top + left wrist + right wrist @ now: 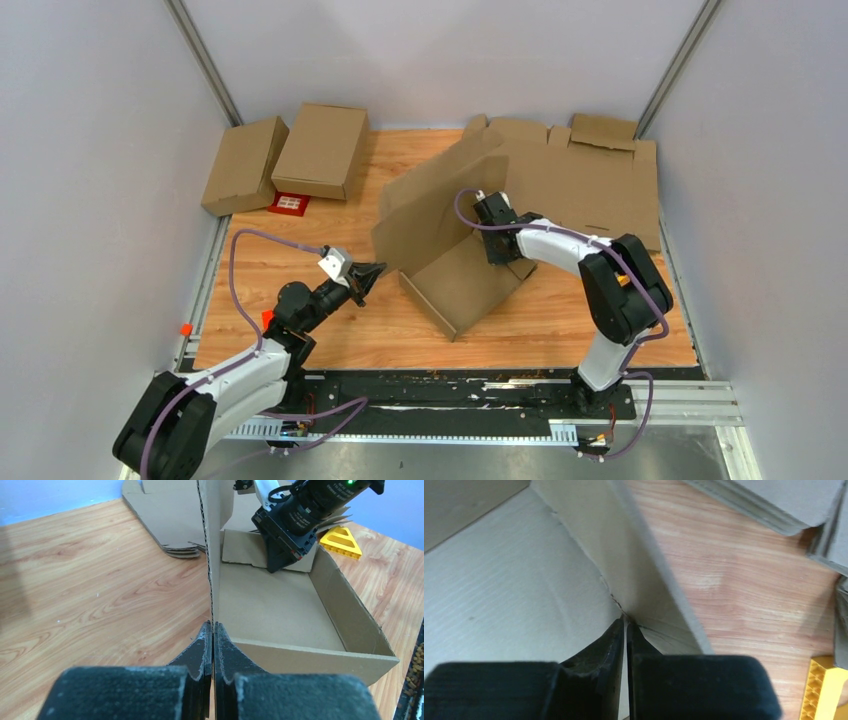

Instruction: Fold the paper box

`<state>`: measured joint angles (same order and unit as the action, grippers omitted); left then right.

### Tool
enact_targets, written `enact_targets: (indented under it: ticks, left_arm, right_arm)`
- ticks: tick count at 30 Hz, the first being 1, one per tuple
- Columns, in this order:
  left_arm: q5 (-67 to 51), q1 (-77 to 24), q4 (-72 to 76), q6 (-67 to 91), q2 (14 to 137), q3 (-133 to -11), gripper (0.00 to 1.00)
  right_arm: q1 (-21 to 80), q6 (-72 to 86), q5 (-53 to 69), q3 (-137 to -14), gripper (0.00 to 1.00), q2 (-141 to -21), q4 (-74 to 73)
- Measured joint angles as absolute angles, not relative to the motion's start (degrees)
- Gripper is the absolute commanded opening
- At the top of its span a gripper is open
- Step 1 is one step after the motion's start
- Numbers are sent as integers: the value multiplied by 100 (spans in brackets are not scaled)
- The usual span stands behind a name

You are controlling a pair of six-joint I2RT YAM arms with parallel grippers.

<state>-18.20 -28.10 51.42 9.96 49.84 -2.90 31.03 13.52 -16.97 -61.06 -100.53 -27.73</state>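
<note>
Paper box [462,285] is noted mid-table [560,320], half-formed, with 1 tall flap stood upright along its left side. Left claw [213,626] is closed tight, tips pinching that flap's lower edge. Right claw [626,625] is likewise closed, empty, tips pressed into an inner corner of the box.

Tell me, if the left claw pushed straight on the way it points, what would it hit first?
The paper box: the shut left gripper points straight at the thin edge of its tall upright flap, held between the fingertips.
</note>
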Motion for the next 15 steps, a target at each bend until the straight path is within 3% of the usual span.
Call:
enact_targets:
  ticks: [7, 15]
  left_arm:
    - [-1811, -2810, 5166, 993, 5004, -290, 0]
    - [-1811, -2810, 5164, 993, 5004, -290, 0]
  right_arm:
    - [3105, 1127, -1048, -6073, 10, -9758, -2722]
    - [3103, 1057, -1162, -6318, 6, -9651, -2917]
